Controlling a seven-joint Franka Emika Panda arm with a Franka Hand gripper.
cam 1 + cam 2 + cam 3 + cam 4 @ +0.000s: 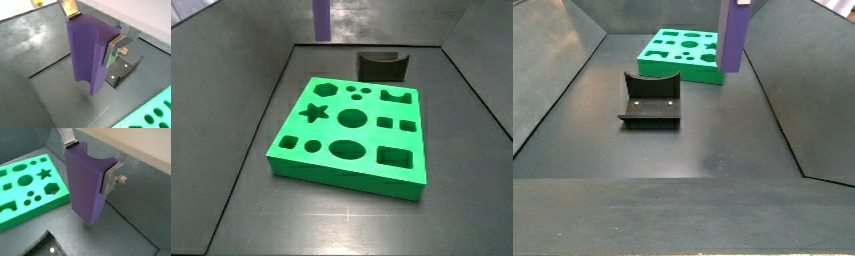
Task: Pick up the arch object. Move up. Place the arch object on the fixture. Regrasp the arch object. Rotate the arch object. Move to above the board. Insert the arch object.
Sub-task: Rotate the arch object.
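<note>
**Arch object clamped upright in my gripper, up off the floor**

In a wrist view my gripper (93, 29) has its two silver fingers (69, 7) closed against opposite faces of the arch object (87, 52), a purple block hanging end-down with its scooped notch up between the plates. Beyond it the fixture (120, 70) sits on the dark floor, and a corner of the board (150, 116) shows green.

In a wrist view from the opposite side, the gripper (91, 157) grips the arch object (85, 185) the same way; its lower end hangs clear above the floor, with the board (30, 185) off to one side.

In a side view the arch object (322, 18) shows only as a purple strip at the top edge, upper left of centre. The fixture (382, 66) stands just behind the board (352, 130), which fills the middle.

In a side view from the far end, the arch object (735, 35) hangs upright at upper right, in front of the board (680, 55). The fixture (651, 99) is left of centre, well apart from it.
</note>
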